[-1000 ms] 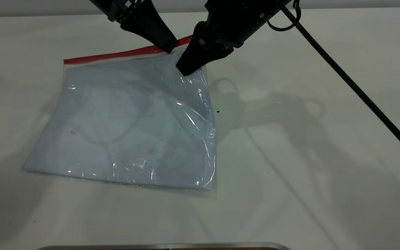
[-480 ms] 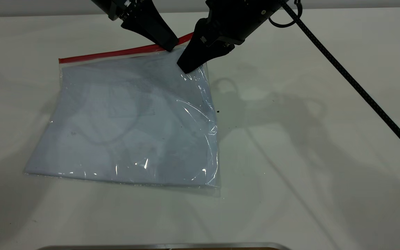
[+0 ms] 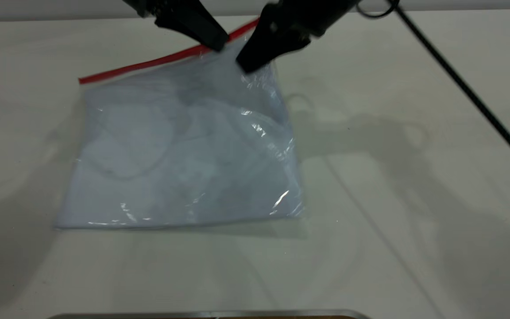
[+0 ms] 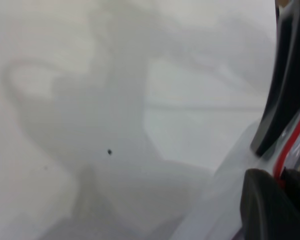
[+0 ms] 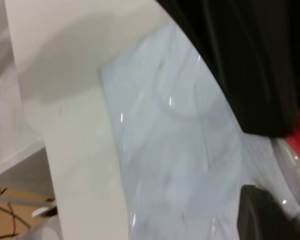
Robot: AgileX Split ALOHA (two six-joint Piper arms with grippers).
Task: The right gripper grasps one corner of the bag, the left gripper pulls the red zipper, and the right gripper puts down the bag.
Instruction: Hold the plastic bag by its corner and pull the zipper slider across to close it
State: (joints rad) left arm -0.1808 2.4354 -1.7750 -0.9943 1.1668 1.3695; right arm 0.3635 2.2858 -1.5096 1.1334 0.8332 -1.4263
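The clear bag (image 3: 184, 146) with pale paper inside lies on the white table (image 3: 414, 221), with its far right side raised. The red zipper (image 3: 148, 64) runs along its far edge. My right gripper (image 3: 247, 65) is shut on the bag at the red-tipped corner (image 3: 250, 27) and holds it above the table. My left gripper (image 3: 217, 45) is shut on the red zipper just left of it. In the left wrist view the red strip (image 4: 290, 145) passes between my black fingers (image 4: 270, 210). The right wrist view shows the bag (image 5: 180, 150) clamped in the jaws.
The right arm's braided black cord (image 3: 458, 84) crosses the table's right side. A metal edge (image 3: 210, 314) shows at the near edge. Arm shadows fall on the table to the right of the bag.
The right gripper has risen and lifted the bag's far right corner. The left gripper closed on the zipper. The bag tilted up and slid a little to the right.
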